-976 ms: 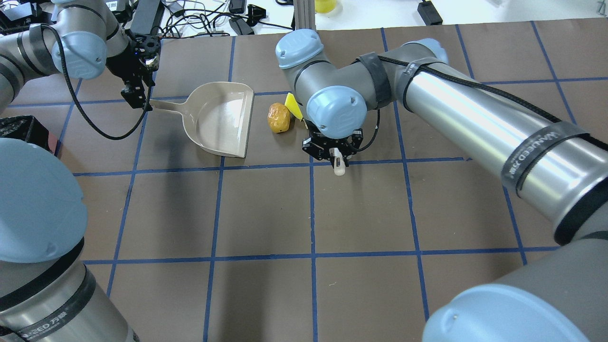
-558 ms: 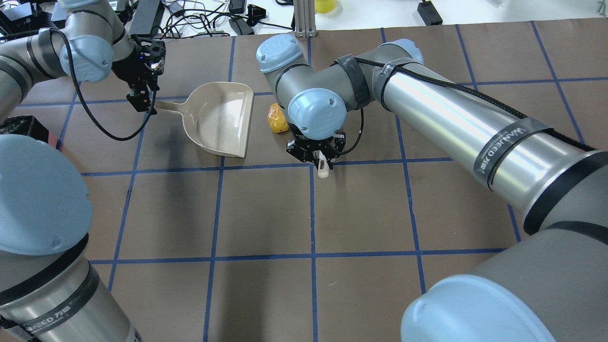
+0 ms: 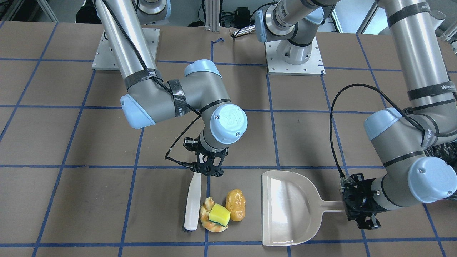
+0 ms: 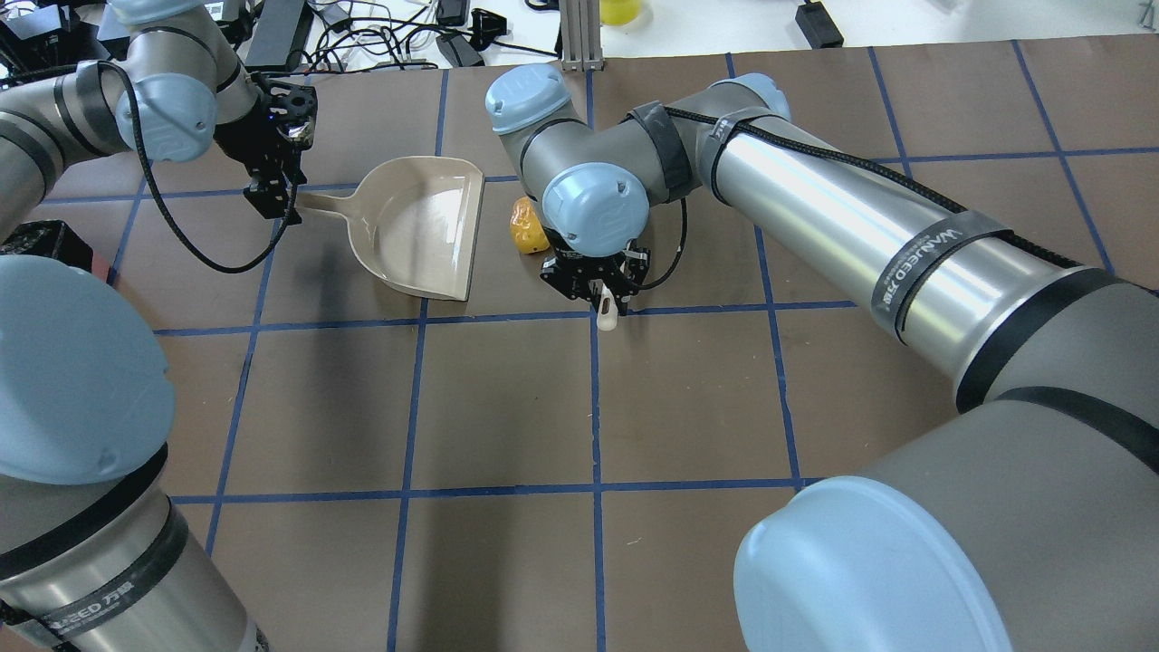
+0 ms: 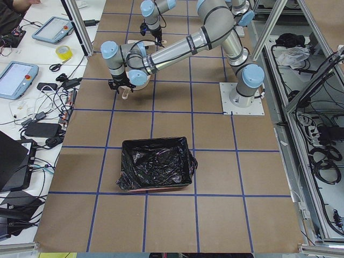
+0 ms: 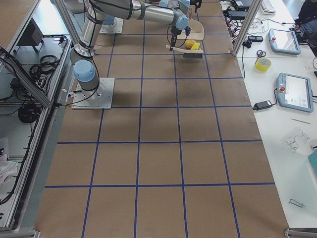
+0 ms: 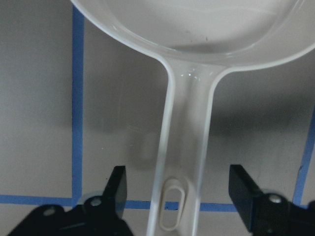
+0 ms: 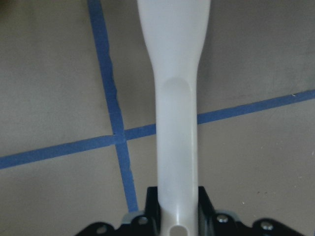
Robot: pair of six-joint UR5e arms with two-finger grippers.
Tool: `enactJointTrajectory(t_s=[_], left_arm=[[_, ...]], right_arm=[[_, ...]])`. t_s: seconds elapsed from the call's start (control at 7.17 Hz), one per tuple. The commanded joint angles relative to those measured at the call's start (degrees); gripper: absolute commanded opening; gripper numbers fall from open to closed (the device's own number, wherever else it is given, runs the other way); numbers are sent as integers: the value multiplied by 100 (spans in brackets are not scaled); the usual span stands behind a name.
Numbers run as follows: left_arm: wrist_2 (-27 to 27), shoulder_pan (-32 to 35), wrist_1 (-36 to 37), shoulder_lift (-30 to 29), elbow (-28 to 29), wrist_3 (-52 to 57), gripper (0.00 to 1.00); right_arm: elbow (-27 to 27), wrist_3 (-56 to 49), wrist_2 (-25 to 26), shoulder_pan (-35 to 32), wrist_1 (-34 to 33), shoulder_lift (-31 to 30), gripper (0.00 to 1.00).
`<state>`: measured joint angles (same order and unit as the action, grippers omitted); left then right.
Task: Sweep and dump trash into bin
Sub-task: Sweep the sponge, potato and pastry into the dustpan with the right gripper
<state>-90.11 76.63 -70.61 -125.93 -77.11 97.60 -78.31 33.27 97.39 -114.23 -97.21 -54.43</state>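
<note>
The right arm reaches out over the table, elbow bent and wrist pointing down. The right gripper [image 3: 208,170] is clamped tight on the handle of a white brush [image 3: 192,203]. The brush head rests on the table just beside the crescent pastry piece [image 3: 205,216]. The yellow sponge block [image 3: 219,213] lies on top of that pastry, and the golden-brown bread lump [image 3: 235,204] sits just beside them. The beige dustpan [image 3: 285,214] is near, its mouth facing the three. The left gripper [image 4: 270,201] hangs over the dustpan's handle, its fingers [image 7: 117,187] spread wide on either side and clear of it. The black-lined bin [image 5: 185,161] stands well apart from the rest, toward the table's left end.
</note>
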Motion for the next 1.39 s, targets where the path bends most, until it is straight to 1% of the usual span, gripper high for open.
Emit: enactJointTrajectory(t_s=[0.0,0.14,0.28,0.56,0.7,0.84,1.12,1.25], left_arm=[[-41,1,3,16,-41,40,39],[-42,10,3,33,-32,31,21],[-33,10,3,34,-41,31,9],[-15,10,3,42,-58,-30,8],[-24,27,3,51,-50,-56,5],[-50,62,3,51,-50,-74,1],[-59,63,3,60,-58,-83,1],[-59,63,3,51,-58,-92,1]], right_arm=[[35,39,-236,-29,0,29,0],[61,-30,-404,-38,-9,38,0],[131,-39,-449,-134,-9,38,0],[140,-57,-519,-283,-52,99,0],[140,-57,-694,-345,-201,134,0],[149,-48,-704,-346,-219,161,0],[149,-31,-1019,-363,-491,187,0],[149,-5,-1038,-407,-605,196,0]])
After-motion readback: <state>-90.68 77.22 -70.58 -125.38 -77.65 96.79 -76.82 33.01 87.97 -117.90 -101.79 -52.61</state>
